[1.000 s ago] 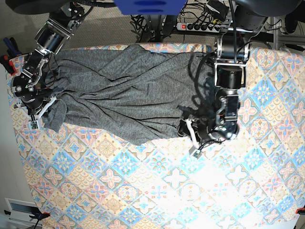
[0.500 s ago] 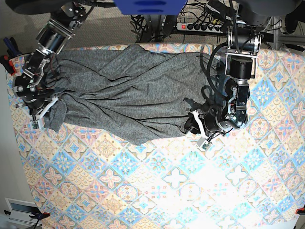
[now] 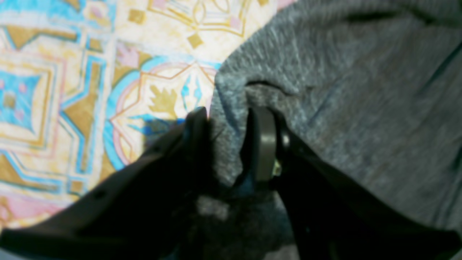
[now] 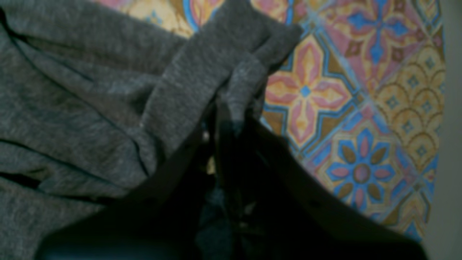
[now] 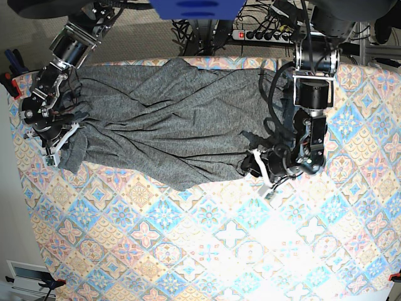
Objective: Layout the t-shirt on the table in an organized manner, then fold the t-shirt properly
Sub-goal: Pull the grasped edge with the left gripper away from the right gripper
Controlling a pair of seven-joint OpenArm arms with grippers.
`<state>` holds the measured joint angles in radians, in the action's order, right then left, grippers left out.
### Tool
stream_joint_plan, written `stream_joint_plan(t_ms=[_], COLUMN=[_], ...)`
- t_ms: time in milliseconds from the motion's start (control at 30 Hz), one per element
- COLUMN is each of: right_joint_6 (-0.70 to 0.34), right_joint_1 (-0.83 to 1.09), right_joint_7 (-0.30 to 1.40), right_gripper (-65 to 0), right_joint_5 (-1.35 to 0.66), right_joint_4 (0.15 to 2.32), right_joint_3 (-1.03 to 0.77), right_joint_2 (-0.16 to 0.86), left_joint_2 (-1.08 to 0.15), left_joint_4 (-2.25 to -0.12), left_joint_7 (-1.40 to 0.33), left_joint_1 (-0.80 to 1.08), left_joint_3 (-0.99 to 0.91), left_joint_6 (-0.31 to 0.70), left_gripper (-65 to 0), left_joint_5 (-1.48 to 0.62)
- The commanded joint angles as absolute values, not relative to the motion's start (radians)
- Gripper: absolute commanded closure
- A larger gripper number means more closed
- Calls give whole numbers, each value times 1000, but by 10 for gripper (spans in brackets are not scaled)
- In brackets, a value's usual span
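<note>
The dark-grey t-shirt (image 5: 163, 125) lies wrinkled and stretched sideways across the far half of the table (image 5: 219, 251). In the base view my left gripper (image 5: 258, 168) is at the shirt's right lower corner. Its wrist view shows the left gripper (image 3: 229, 133) with a thick fold of the t-shirt (image 3: 361, 90) filling the space between its fingers (image 3: 261, 144), just above the table (image 3: 72, 72). My right gripper (image 5: 55, 147) is at the shirt's left end. Up close, the right gripper (image 4: 232, 115) is shut on a bunched edge of the t-shirt (image 4: 90, 90) over the table (image 4: 361, 108).
Behind the table's far edge lie a power strip (image 5: 263, 34) and tangled cables, with a blue object (image 5: 197, 7) overhead. The left table edge runs close to my right arm. A white box (image 5: 25, 276) sits off the near-left corner.
My left arm has swung its upper links away from me, and its gripper has shifted slightly right at the shirt's corner. The right arm has crept a little toward the far edge.
</note>
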<state>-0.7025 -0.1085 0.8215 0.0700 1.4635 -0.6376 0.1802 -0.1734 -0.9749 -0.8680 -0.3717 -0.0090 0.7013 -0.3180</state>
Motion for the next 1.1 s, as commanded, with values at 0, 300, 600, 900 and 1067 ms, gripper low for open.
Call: stream_joint_plan(t_ms=[0,300,600,900,1067], right_joint_6=[-698,-698,-698,-698,-698], right_joint_1=[-127,-127,-125,-125,-125], right_joint_7=[802,802,803,803,803], right_gripper=[0,0,0,0,0], right_joint_5=[56,56,56,56,56], right_joint_4=[1483,1483,1483,1483,1483], right_joint_3=[-639,-638,-638,-638,-638], right_joint_2=[197,197,197,197,196], left_joint_2=[-174,-176,-174,-211,-251], left_joint_4=[-966,-966,-963,-963,-964], left_joint_7=[-943,-963,-978,-977,-972], left_joint_1=[-364,-371,-348,-286,-277], left_joint_3=[-22,-44,-35,-36,-42], left_joint_6=[698,698,698,698,698], left_gripper=[-212,-216,-214,-13,-22], left_joint_5=[-283,-294,-289,-283,-285])
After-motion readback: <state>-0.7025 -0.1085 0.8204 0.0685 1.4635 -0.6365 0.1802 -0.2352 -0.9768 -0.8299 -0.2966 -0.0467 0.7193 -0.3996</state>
